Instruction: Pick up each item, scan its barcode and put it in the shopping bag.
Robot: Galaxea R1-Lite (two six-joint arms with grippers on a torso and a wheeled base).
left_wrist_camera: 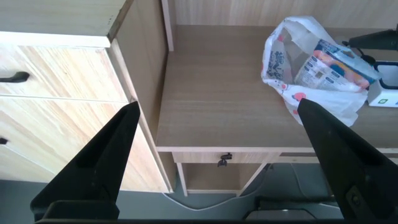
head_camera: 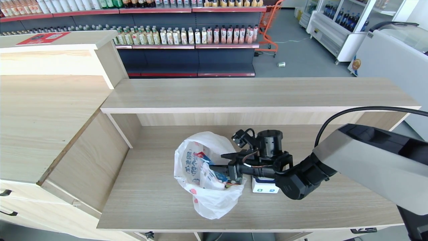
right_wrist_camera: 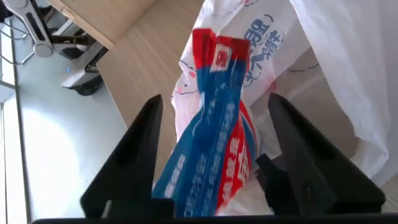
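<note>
The left gripper (left_wrist_camera: 219,112) hangs off the near edge of the pale wooden counter (head_camera: 150,201), jaws wide apart and empty. Farther in, the right gripper (right_wrist_camera: 214,124), reaching from 3 o'clock, is letting go of a blue-and-red foil packet (right_wrist_camera: 214,162) at the mouth of the white plastic shopping bag (head_camera: 190,167). A small white scanner box (head_camera: 264,187) sits at the bag's 3 o'clock. This looks like the bagging step. The next move probably calls for drawing the open gripper back out of the bag.

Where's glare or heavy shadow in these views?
Head view: left counter washed out by strong light. Right wrist view: bag glares white, floor bright. Left wrist view: even light, left gripper a dark silhouette.
</note>
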